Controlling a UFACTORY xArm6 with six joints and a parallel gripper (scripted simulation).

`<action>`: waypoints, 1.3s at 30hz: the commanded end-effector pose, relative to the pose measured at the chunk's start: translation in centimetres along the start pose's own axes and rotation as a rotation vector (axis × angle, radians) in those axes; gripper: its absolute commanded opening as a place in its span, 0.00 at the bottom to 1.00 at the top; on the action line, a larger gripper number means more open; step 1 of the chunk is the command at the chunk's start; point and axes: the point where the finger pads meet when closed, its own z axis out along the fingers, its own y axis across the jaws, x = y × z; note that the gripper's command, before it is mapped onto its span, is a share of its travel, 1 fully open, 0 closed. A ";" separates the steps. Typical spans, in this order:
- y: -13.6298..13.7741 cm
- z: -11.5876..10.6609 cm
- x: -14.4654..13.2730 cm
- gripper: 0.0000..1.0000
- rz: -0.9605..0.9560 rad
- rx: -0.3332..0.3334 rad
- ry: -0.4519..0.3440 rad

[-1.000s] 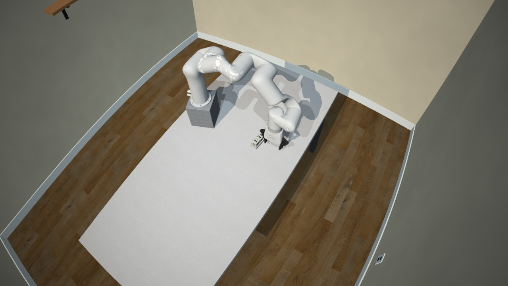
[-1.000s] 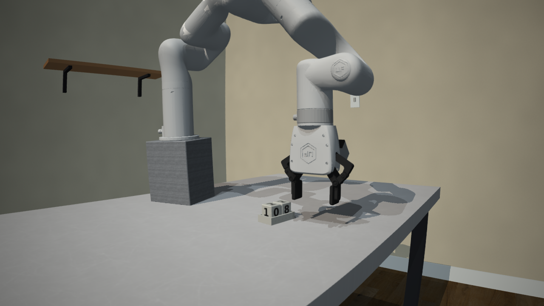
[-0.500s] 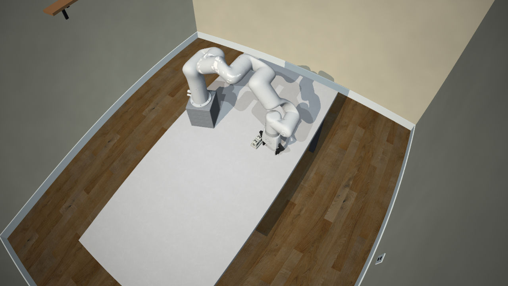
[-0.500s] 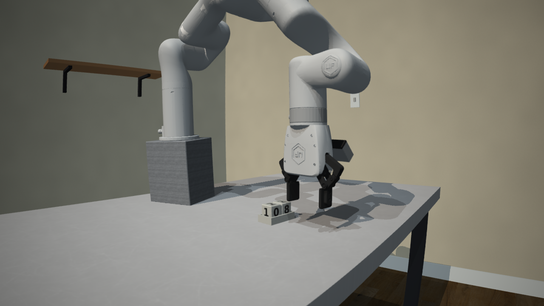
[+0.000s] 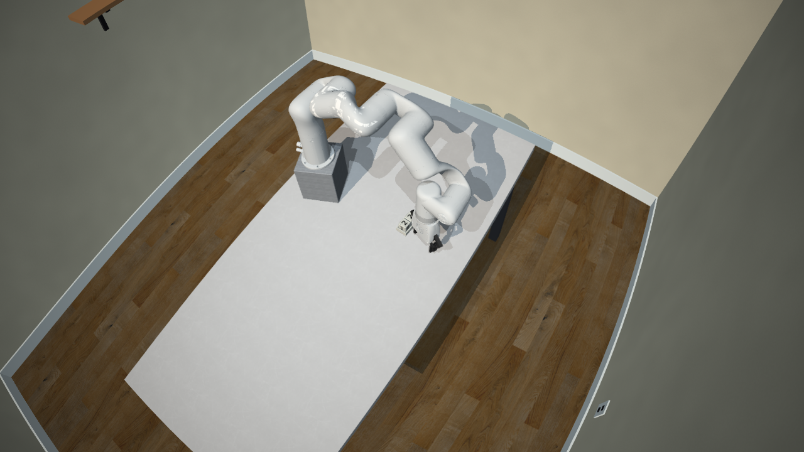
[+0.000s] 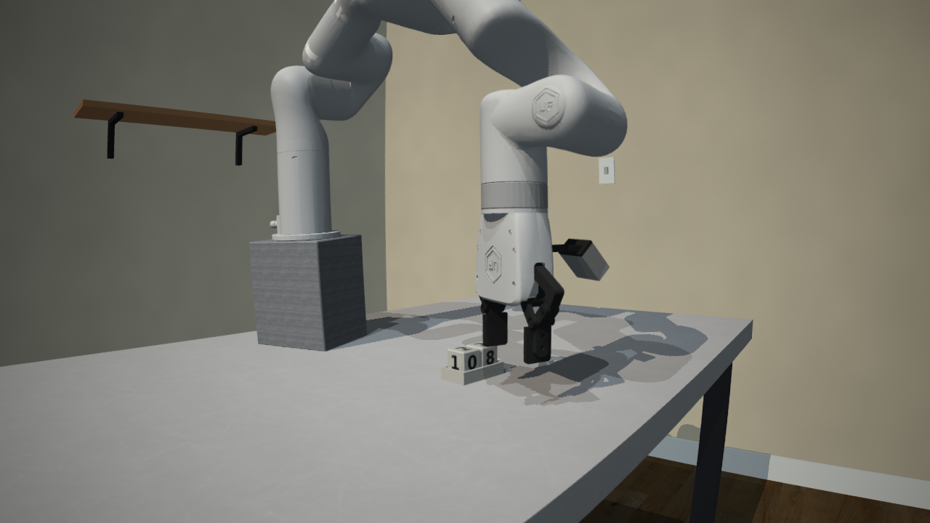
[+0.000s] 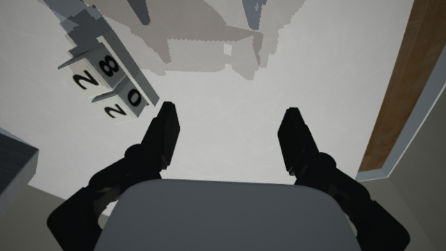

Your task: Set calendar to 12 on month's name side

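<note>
A small tray (image 6: 465, 376) (image 7: 148, 91) lies flat on the table and holds two white cubes side by side; they are tiny in the top view (image 5: 405, 222). In the exterior view the left cube (image 6: 460, 359) shows 0 to the front and 1 on its end, and the right cube (image 6: 488, 355) shows 8. In the wrist view both tops read 2, one cube (image 7: 104, 71) with 8 on its side and the other (image 7: 122, 104) with 0. I see no month name. My gripper (image 6: 515, 348) (image 7: 229, 118) (image 5: 433, 245) is open and empty. It hangs low over bare table just beside the tray.
The arm's grey pedestal (image 6: 305, 292) (image 5: 321, 181) (image 7: 14, 164) stands at the back left. The table's right edge (image 6: 650, 403) is a short way past the gripper, with wooden floor (image 7: 401, 87) below. A wall shelf (image 6: 168, 117) hangs far off.
</note>
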 end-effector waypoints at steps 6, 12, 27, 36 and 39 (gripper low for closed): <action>1.4 -0.1 -2.3 1.00 0.103 -0.006 -0.005; 1.4 0.4 -2.3 1.00 0.103 -0.006 -0.005; 1.4 1.6 -2.3 1.00 0.103 -0.006 -0.005; 1.4 1.6 -2.3 1.00 0.103 -0.006 -0.005; 1.4 1.6 -2.3 1.00 0.103 -0.006 -0.005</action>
